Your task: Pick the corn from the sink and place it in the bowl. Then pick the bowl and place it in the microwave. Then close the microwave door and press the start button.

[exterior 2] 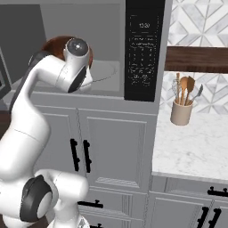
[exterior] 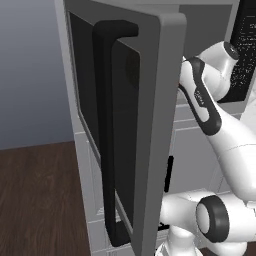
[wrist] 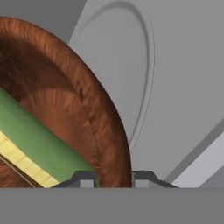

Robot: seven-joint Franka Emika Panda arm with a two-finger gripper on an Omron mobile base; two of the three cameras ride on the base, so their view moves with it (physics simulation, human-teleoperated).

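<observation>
Corn (wrist: 30, 144) inside bowl (wrist: 94, 118), inside microwave (exterior 2: 107, 73)

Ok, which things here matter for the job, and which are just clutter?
Job: glossy reddish-brown round bowl; green-husked yellow corn inside it; grey microwave; its dark-glass door; black control panel.
Lying about: beige crock of wooden utensils; white marble counter.

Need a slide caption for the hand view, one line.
Claw straddling the rim of the bowl, corn inside, over the microwave floor.
</observation>
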